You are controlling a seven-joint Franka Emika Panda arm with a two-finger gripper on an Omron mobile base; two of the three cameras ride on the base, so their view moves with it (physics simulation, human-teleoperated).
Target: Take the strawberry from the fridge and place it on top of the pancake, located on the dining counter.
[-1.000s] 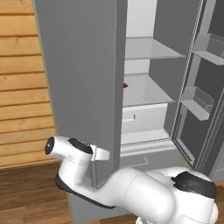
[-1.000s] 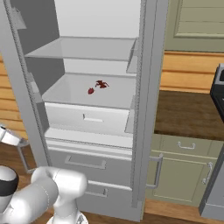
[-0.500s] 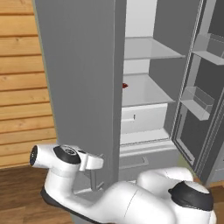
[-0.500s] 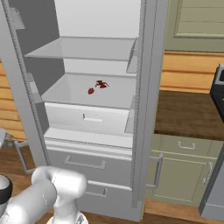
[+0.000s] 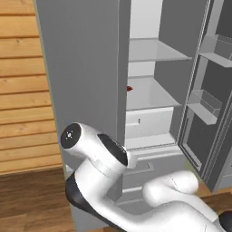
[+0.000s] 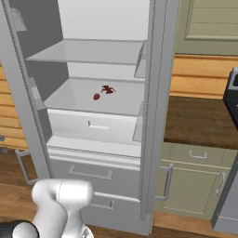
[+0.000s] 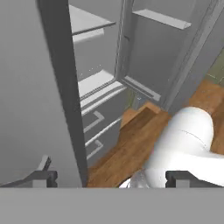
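One strawberry (image 6: 96,96) lies on the fridge (image 6: 93,139) middle shelf, beside a dark red scrap (image 6: 109,89). Two fridge doors stand open. The hand view shows the gripper (image 7: 111,178), jaws wide and empty, in front of the left door.

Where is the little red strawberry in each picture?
Left base view: the strawberry is hidden behind the open door, on the fridge's middle shelf.
Right base view: it lies near the middle of that shelf, beside a dark red scrap.
Hand view: I cannot find it here.
Shared landmark: the white drawer under that shelf.
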